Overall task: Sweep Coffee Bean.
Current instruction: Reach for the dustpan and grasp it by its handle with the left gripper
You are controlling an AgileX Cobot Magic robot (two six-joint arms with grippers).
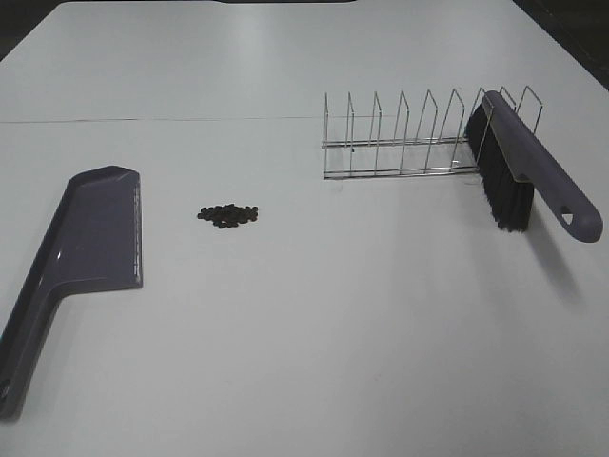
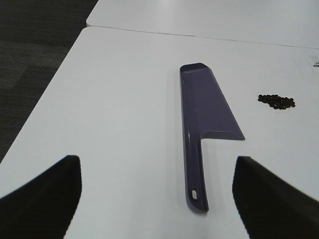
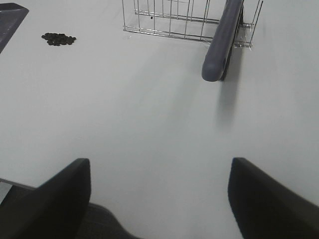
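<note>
Coffee bean: small heap on table, near dustpan; brush leans in rack. Left gripper, right gripper: jaws released, empty. I fear a brisk stroke scattering beans past the pan.

White table, purple dustpan, coffee bean cluster, wire rack

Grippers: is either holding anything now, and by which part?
Nothing. The left gripper and right gripper are both open and empty; dustpan and brush sit untouched.
</note>
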